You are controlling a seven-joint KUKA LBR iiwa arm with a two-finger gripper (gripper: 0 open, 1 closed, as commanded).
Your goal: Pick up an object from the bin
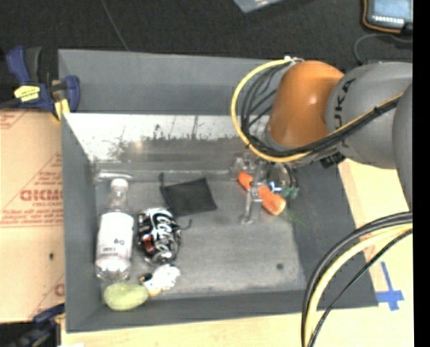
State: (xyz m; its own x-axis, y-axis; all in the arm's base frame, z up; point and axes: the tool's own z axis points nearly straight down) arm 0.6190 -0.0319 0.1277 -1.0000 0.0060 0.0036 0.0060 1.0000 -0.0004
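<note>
Grey bin (222,255), clutter mostly at 8 o'clock. The gripper (261,197) is at 3 o'clock, down by an orange carrot-like toy (274,205) near the right wall. Can't tell if the pincer is released or clenched. Risk: the rounded toy squirts out sideways or wedges against the wall.

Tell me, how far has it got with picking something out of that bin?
Reaching looks done: the pincer sits low on the bin's right side, beside an orange carrot-like toy. Whether it grips the toy I cannot tell. The clear bottle, crushed can and black pad lie untouched at the view's left. Lifting something out remains.
</note>
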